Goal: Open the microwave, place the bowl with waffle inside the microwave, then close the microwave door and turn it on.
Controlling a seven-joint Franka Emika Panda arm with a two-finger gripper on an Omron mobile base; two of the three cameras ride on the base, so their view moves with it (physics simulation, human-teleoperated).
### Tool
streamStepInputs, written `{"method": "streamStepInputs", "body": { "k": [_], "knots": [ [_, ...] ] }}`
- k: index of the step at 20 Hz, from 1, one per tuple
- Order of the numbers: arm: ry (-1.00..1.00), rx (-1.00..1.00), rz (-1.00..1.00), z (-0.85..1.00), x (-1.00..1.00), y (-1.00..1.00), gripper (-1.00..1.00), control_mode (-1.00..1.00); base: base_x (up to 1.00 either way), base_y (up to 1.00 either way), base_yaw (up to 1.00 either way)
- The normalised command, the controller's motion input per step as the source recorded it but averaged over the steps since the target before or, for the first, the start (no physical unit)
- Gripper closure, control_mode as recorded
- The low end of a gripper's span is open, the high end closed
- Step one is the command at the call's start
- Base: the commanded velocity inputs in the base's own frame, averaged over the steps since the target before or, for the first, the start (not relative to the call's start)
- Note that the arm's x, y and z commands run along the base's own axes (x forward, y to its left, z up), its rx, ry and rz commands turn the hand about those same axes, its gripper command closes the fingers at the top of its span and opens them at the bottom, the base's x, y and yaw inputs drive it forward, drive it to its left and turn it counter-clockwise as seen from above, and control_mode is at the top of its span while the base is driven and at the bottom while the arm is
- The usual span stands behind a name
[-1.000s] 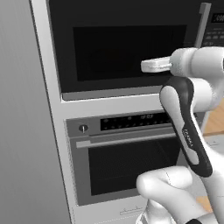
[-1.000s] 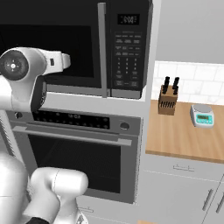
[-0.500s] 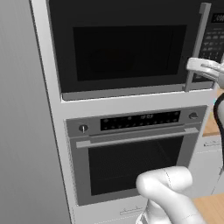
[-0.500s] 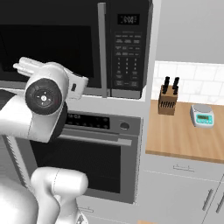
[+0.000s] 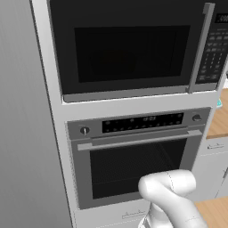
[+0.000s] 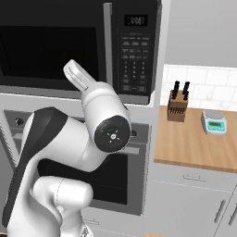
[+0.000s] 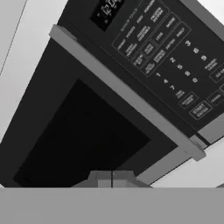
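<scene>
Kitchen cabinetry rises in front of me, a tall grey-white column with the microwave (image 5: 133,49) built into its upper part. The microwave door (image 5: 127,51) is shut, a wide black panel with a dark rectangular window, and its long grey bar handle (image 5: 199,46) runs upright along the right edge of the door, just beside the keypad panel (image 6: 134,51) with its small display at the top. From my hand view the microwave (image 7: 109,100) is rolled to a slant: the handle (image 7: 127,94) crosses the picture diagonally, the window lies below and left of it, and the rows of buttons (image 7: 170,48) lie above and right of it. My jaws (image 7: 112,178) show as two small dark tips side by side at the bottom of that view, seemingly pressed together with nothing between them, pointing toward the door's window and apart from the handle. In the right base view my wrist (image 6: 81,76) reaches up in front of the lower part of the door, left of the handle. Directly below the microwave sits the grey oven (image 5: 138,160), with a horizontal bar handle (image 5: 140,139), a dark control strip and a round knob (image 5: 84,131) at each end, its glass door closed. To the right of the column a wooden table (image 6: 194,143) carries a knife block (image 6: 177,104) and, further right, a small kitchen scale (image 6: 213,122), both against a white tiled wall. Under the table are grey cabinet fronts (image 6: 185,199) with slim handles.
</scene>
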Motion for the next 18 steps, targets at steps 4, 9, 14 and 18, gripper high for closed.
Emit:
{"method": "streamStepInputs", "body": {
  "k": [4, 9, 14, 18],
  "knots": [
    [0.07, 0.08, -0.02, -0.52, 0.03, -0.05, 1.0, -1.0, 0.0, 0.0, 0.0],
    [0.09, 0.04, 0.0, -0.24, 0.26, -0.01, 1.0, -1.0, 0.0, 0.0, 0.0],
    [0.05, 0.02, -0.01, 0.0, 0.2, -0.22, 1.0, -1.0, 0.0, 0.0, 0.0],
    [0.02, 0.01, 0.0, -0.11, 0.39, -0.23, 1.0, -1.0, 0.0, 0.0, 0.0]
  ]
}}
